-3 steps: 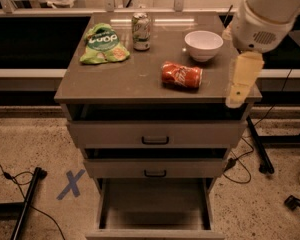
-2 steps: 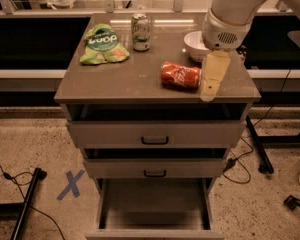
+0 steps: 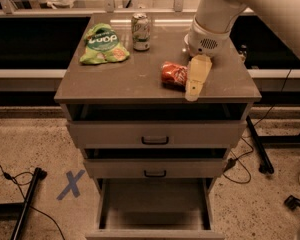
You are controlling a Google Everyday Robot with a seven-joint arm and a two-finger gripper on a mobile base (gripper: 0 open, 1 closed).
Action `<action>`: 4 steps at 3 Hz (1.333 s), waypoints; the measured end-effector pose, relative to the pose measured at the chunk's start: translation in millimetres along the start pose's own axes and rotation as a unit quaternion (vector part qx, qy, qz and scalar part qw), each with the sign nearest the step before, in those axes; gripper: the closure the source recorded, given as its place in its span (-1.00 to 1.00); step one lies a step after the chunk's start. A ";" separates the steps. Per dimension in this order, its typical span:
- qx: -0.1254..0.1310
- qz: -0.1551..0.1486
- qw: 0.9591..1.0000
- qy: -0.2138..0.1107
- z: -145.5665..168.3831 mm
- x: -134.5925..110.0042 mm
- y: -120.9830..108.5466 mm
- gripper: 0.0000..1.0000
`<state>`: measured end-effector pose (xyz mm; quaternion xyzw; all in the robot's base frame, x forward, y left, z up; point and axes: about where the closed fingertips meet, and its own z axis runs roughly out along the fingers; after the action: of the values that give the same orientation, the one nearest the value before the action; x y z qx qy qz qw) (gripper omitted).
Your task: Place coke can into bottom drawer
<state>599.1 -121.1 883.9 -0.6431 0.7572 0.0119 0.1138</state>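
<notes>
The coke can (image 3: 173, 75) lies on its side on the cabinet top (image 3: 135, 81), right of the middle. My gripper (image 3: 194, 86) hangs from the white arm just to the right of the can, partly in front of it, with its pale fingers (image 3: 196, 76) pointing down toward the top's front edge. The bottom drawer (image 3: 154, 204) is pulled out below and its flat floor is bare. The two upper drawers with black handles are slightly ajar.
A pale green-and-silver can (image 3: 141, 32) stands at the back of the top. A green chip bag (image 3: 103, 45) lies at the back left. The white arm hides the back right of the top. Cables, a black stand leg (image 3: 26, 201) and a blue X (image 3: 70, 184) are on the floor.
The arm has swung left, from the cabinet's right edge to right beside the coke can. It now covers the white bowl. The can has not moved.
</notes>
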 end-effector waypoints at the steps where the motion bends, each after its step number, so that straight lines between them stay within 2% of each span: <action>1: -0.015 0.001 1.000 -0.005 18.1 -1.7 -4.4 -1.00; 2: -0.033 0.000 0.999 0.005 42.9 -5.3 -3.4 -0.65; 4: -0.057 -0.005 0.998 0.013 68.5 -9.3 0.3 0.28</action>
<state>610.9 -100.8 818.9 -0.6527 0.7532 0.0461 0.0676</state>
